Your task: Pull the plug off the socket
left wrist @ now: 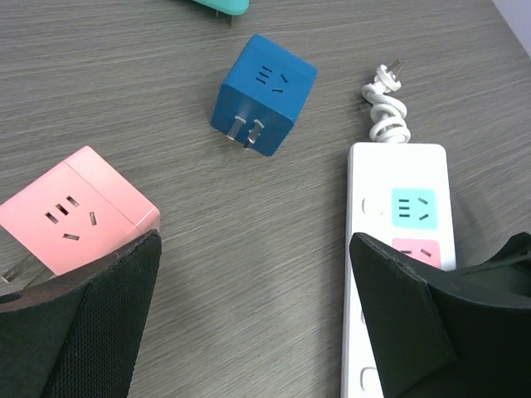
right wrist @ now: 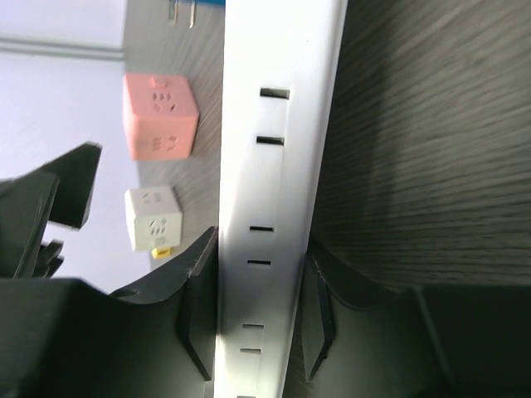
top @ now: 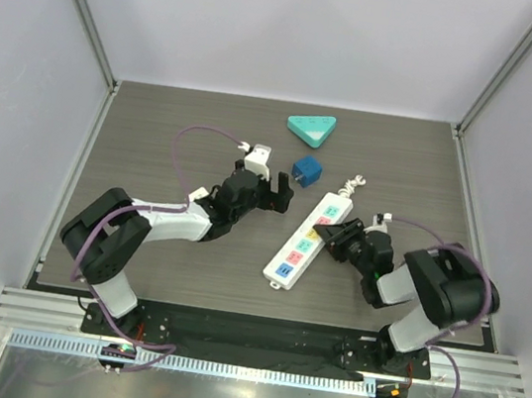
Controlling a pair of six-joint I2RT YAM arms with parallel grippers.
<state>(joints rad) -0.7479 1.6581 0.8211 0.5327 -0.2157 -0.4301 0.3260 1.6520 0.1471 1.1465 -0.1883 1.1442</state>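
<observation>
The socket (top: 288, 262) lies slantwise on the worktop (top: 156, 263), right of the middle, with its short cord (left wrist: 383, 104) coiled at the far end. The right hand (right wrist: 259, 274) is closed on the socket, one finger pressing on its top and the other underneath. The left hand (left wrist: 253, 249) is wide open and holds nothing. The pink cube plug (left wrist: 75, 211) lies free on the worktop just beside one of its fingers, apart from the socket. The blue cube plug (left wrist: 264, 94) rests farther off, its prongs showing
</observation>
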